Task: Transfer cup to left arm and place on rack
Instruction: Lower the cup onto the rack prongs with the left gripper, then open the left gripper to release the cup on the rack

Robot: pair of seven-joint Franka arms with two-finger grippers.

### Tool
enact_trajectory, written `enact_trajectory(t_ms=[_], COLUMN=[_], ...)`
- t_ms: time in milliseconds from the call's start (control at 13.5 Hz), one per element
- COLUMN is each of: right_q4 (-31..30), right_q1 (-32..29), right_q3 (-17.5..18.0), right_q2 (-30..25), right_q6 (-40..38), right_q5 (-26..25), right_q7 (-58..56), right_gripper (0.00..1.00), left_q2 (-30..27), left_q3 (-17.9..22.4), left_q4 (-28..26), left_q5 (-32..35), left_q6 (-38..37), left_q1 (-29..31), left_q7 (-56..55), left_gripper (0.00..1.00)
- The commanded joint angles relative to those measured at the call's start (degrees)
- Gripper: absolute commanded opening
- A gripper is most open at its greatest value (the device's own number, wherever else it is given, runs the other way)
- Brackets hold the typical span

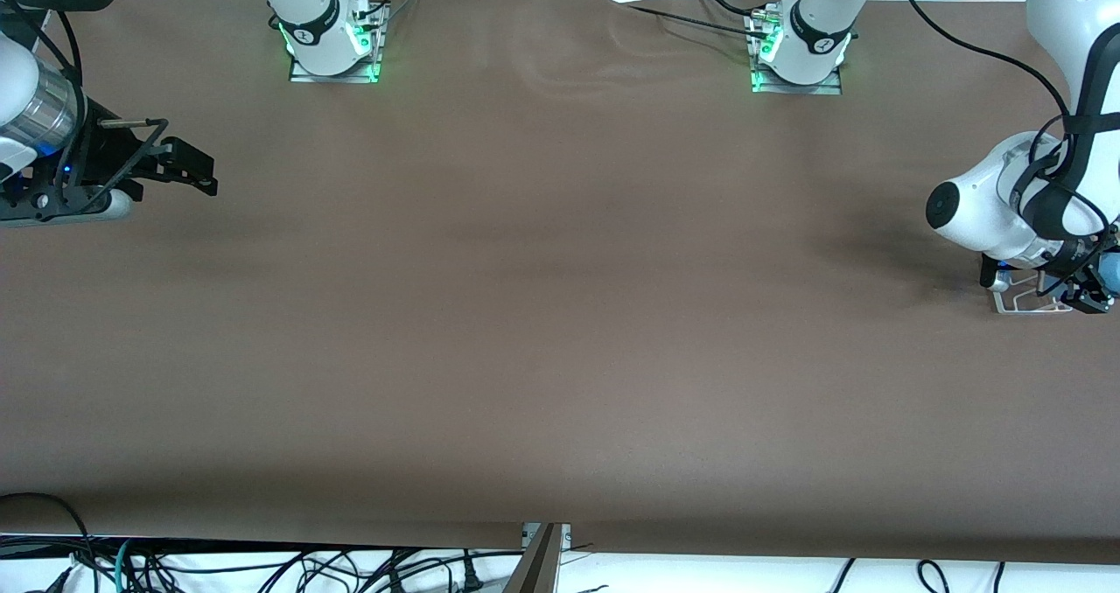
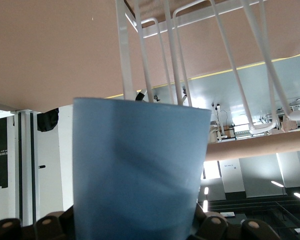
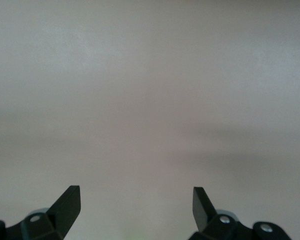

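Observation:
The light-blue cup (image 2: 140, 170) fills the left wrist view, and my left gripper (image 2: 137, 231) is shut on it. The rack's white looped dividers (image 2: 176, 50) and its wooden dowel rail (image 2: 260, 142) stand just past the cup's end. From the front, the left gripper (image 1: 1089, 297) hangs low over the rack (image 1: 1024, 303) at the left arm's end of the table, and a sliver of the cup (image 1: 1112, 271) shows at the frame's edge. My right gripper (image 1: 188, 169) waits open over the right arm's end of the table. Nothing lies between its fingers (image 3: 70, 201).
The brown table (image 1: 560, 313) stretches bare between the two arms. Two green-lit arm bases (image 1: 332, 46) (image 1: 796, 55) stand along the edge farthest from the front camera. Loose cables (image 1: 262, 567) hang below the nearest edge.

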Motion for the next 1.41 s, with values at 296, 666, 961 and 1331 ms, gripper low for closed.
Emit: enact_trajectory(t_ms=[296,666,961,1331], right_q4=[1.6,1.6,1.5,1.5], right_q1=[-0.4,-0.4,-0.4,0.0], right_q3=[0.2,0.2,0.2,0.2], right_q2=[0.5,0.5,0.5,0.5], right_q6=[-1.0,-1.0,-1.0,-0.8], right_q5=[0.4,0.4,0.4,-1.1], right_q7=[0.1,0.1,0.4,0.5], right_gripper=[0.99,0.99,0.99,0.99], left_q2=[-2.1,-9.4,-11.7,-11.7], left_q3=[0.2,-0.3,-1.0,-3.5], left_q4=[0.0,3.1,10.1,22.1], left_q5=[1.6,-13.3,-30.0,-50.9], left_q6=[0.5,-0.4,-2.5,-11.7], left_q1=[-0.6,-2.4,-3.6,-4.3], left_q7=[-0.1,-0.1,-0.3,-0.5], left_gripper=[1.00,1.00,1.00,1.00])
